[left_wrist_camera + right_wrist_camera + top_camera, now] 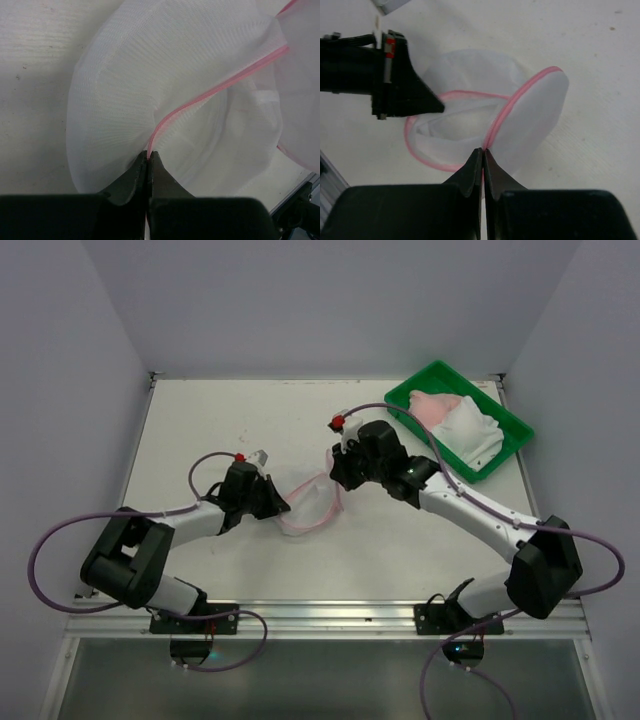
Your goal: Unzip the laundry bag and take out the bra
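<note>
Left jaws: pressed together on the pink zip trim (220, 82) at the rim of the laundry bag (150, 75); the trim curves up and to the right from the tips.
Right jaws: pinching the same pink trim on the edge of the round lid flap (535, 117), tips shut tight on it.
Bag position: about the middle of the surface (200, 420), between the two arms and held from both sides.
Bag state: the flap is open and stands to the right of the mouth in the right wrist view; the pink-rimmed mouth gapes beside it, white mesh behind.
Left arm (215, 510): reaches in from the near left corner; in the right wrist view its black tip meets the rim of the mouth.
Right arm (450, 495): reaches in from the near right corner, its wrist over the bag's far right side.
Green tray (509, 456): at the far right corner, set at an angle, well apart from the bag.
Tray contents: pale pink cloth (435, 405) and white cloth (472, 432) lie bunched together; what garments they are cannot be told.
</note>
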### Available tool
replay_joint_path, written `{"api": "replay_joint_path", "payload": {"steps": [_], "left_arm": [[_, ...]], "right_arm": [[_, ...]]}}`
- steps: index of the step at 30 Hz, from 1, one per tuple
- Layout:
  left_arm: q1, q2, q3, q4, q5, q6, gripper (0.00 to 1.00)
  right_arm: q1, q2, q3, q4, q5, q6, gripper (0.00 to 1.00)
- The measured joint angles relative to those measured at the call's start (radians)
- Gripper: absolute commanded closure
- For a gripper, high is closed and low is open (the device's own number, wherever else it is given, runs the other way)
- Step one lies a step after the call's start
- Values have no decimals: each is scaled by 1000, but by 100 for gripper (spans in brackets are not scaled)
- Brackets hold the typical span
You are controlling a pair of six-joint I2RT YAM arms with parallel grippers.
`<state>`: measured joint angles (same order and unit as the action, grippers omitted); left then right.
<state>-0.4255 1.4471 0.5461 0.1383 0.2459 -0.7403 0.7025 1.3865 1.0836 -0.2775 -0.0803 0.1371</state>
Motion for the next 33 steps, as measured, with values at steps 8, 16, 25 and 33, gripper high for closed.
{"api": "replay_joint_path", "payload": {"steps": [8,16,25,33], "left_arm": [[0,34,0,45,6,0,100],[0,26,-13,65,6,-1,100],[0,-38,-67,72,-5,-1,90],[11,-135,-111,23,-65,0,50]], "right_arm": [[71,192,124,72,-263,24,100],[89,420,181,143,-456,78,100],[88,553,178,205,-582,107,100],[73,581,165,250,-645,104,100]]}}
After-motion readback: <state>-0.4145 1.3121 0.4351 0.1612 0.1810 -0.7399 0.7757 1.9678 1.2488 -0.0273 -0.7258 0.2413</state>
